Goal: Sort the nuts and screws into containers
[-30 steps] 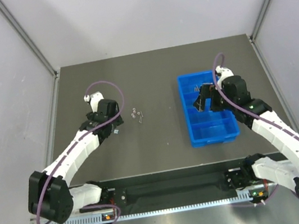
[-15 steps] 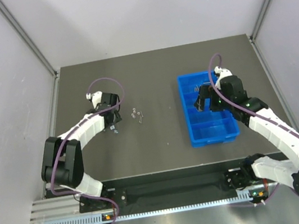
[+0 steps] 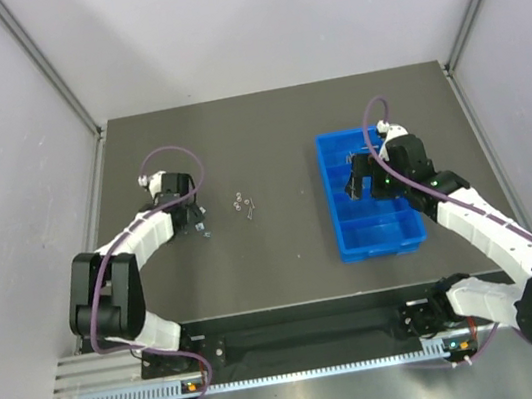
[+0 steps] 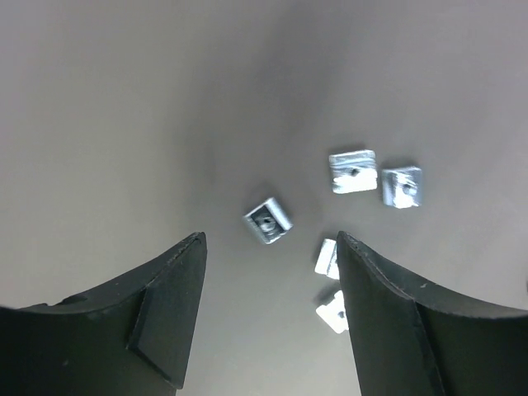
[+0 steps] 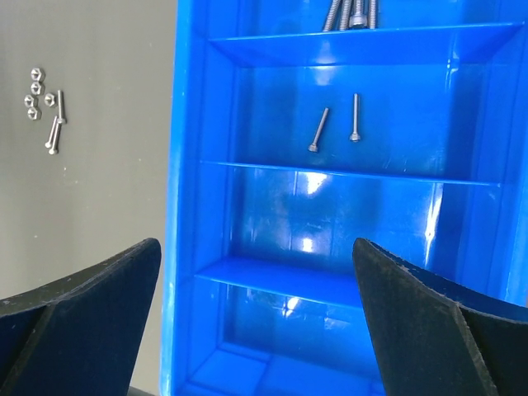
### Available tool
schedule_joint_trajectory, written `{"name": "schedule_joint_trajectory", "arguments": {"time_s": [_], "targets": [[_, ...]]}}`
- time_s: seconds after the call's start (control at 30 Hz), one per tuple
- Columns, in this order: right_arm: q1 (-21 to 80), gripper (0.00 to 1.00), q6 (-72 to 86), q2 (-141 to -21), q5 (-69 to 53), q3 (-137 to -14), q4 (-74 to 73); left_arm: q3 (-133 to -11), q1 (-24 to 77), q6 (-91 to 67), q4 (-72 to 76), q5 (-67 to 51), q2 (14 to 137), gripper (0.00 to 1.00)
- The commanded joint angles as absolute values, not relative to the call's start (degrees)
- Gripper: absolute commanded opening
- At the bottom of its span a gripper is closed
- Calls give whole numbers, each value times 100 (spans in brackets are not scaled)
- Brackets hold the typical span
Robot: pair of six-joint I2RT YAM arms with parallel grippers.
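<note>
Several tiny square silvery nuts lie on the dark table in the left wrist view; one (image 4: 268, 221) sits just ahead of the gap between my fingers, others (image 4: 352, 172) lie to its right. My left gripper (image 4: 271, 268) is open and empty just above them; it also shows in the top view (image 3: 194, 223). A small cluster of hex nuts (image 5: 37, 95) and screws (image 5: 55, 125) lies mid-table (image 3: 244, 204). The blue tray (image 3: 332, 204) holds two screws (image 5: 318, 129) in one compartment and more (image 5: 351, 12) in the far one. My right gripper (image 5: 256, 256) hangs open and empty over the tray (image 5: 188, 165).
Grey enclosure walls stand on the left, back and right of the dark table (image 3: 267, 139). The arm bases and a metal rail (image 3: 299, 341) run along the near edge. A purple cable (image 3: 166, 157) loops off each wrist.
My left wrist has turned a little and the gripper has come down closer to the table. My right gripper has hardly moved.
</note>
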State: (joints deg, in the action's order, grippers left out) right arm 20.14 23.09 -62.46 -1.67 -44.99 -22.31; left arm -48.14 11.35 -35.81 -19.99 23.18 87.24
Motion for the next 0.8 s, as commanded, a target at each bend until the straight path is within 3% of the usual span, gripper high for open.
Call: {"name": "schedule_joint_trajectory", "arguments": {"time_s": [0.0,0.17,0.4,0.47,0.5,0.77], "targets": [[2083,100,2241,-6258,-132,-4693,-2048,-4904,1064,-2481,-1494,1662,8447,70],[2083,100,2153,-6407,-132,-4825,-2135,-4677,1011,-969,-1205,1371,8096,74],[2083,100,2118,-6574,-123,-4895,-2294,-3902,616,-562,281,1029,7024,85],[2074,100,2092,-6636,-53,-4913,-2347,-3955,449,-405,194,496,6926,88],[2083,100,2092,-6671,-35,-4922,-2355,-3981,431,-108,106,388,6908,99],[2066,100,2241,-6934,130,-4843,-2268,-4115,44,1396,-1239,-1204,7277,99]]}}
